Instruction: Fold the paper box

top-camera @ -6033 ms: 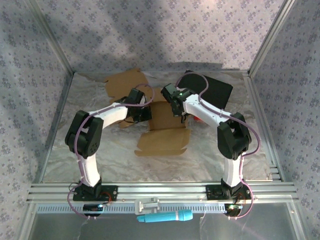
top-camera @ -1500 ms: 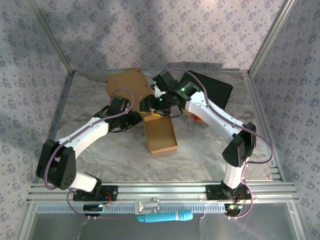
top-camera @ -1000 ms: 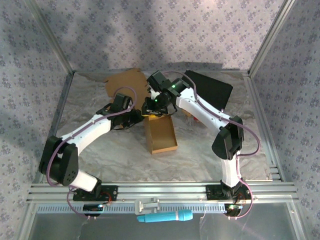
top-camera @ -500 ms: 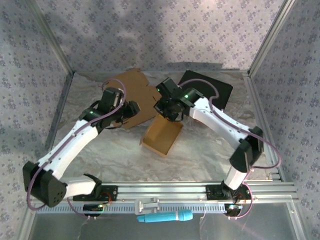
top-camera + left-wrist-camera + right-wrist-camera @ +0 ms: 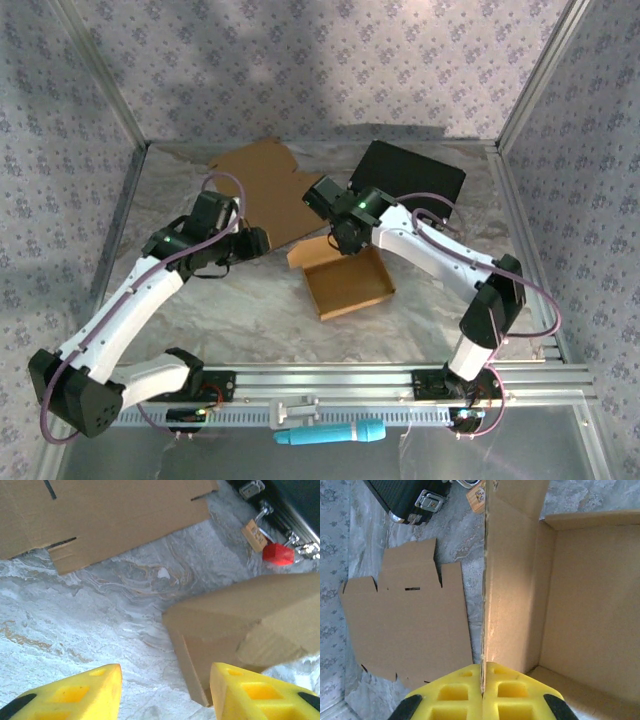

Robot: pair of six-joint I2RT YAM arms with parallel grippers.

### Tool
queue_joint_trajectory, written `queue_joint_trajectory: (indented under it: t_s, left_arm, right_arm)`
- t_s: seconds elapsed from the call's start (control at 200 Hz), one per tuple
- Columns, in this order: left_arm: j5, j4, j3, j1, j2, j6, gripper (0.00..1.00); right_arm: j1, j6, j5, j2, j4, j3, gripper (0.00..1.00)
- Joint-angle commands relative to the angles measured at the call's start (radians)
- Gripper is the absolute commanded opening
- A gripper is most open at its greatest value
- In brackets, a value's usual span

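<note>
The paper box point(image 5: 352, 287) is a brown cardboard tray lying open side up in the middle of the table. My right gripper point(image 5: 338, 244) is at the tray's far side, shut on the thin top edge of one wall. In the right wrist view its yellow fingers point(image 5: 455, 692) pinch that wall point(image 5: 512, 605) edge-on, with the box's inside point(image 5: 592, 610) to the right. My left gripper point(image 5: 258, 243) hangs a little left of the box, open and holding nothing. In the left wrist view the box's outer corner point(image 5: 235, 625) stands just ahead of the right fingertip point(image 5: 227, 682).
A flat, unfolded cardboard sheet point(image 5: 265, 190) lies at the back left. A black case point(image 5: 415, 180) sits at the back right, with a red piece point(image 5: 277, 552) and a tag point(image 5: 254, 534) by it. A blue tool point(image 5: 330, 434) lies beyond the near rail.
The box has swung round from a tilted pose and now lies level, opening up, a little further right. The left gripper has drawn back from it towards the near left.
</note>
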Motion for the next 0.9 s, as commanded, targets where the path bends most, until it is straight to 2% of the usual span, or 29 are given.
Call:
queue_joint_trajectory:
  t_s: [0.0, 0.215, 0.345, 0.39, 0.47, 0.545, 0.695, 0.894]
  left_arm:
    - [0.056, -0.015, -0.021, 0.009, 0.016, 0.087, 0.51]
    - [0.094, 0.09, -0.064, -0.003, 0.061, 0.206, 0.55]
    - [0.123, 0.222, -0.087, -0.049, 0.093, 0.304, 0.57]
    - [0.113, 0.256, -0.092, -0.075, 0.105, 0.337, 0.58]
    - [0.095, 0.313, -0.1, -0.118, 0.134, 0.387, 0.59]
    - [0.096, 0.352, -0.102, -0.146, 0.176, 0.422, 0.6]
    - [0.065, 0.376, -0.074, -0.193, 0.231, 0.46, 0.6]
    - [-0.055, 0.382, -0.075, -0.239, 0.252, 0.459, 0.62]
  right_arm:
    - [-0.021, 0.439, 0.061, 0.013, -0.023, -0.014, 0.0]
    - [-0.059, 0.364, 0.021, -0.009, -0.036, 0.009, 0.0]
    - [-0.079, 0.304, 0.003, -0.053, -0.042, -0.013, 0.18]
    - [-0.092, 0.266, -0.022, -0.07, -0.019, -0.036, 0.23]
    - [-0.129, 0.179, -0.081, -0.098, 0.032, -0.073, 0.22]
    - [-0.153, 0.133, -0.119, -0.114, 0.005, -0.08, 0.22]
    - [-0.211, 0.023, -0.169, -0.154, 0.031, -0.117, 0.28]
    - [-0.308, -0.129, -0.259, -0.175, 0.087, -0.14, 0.31]
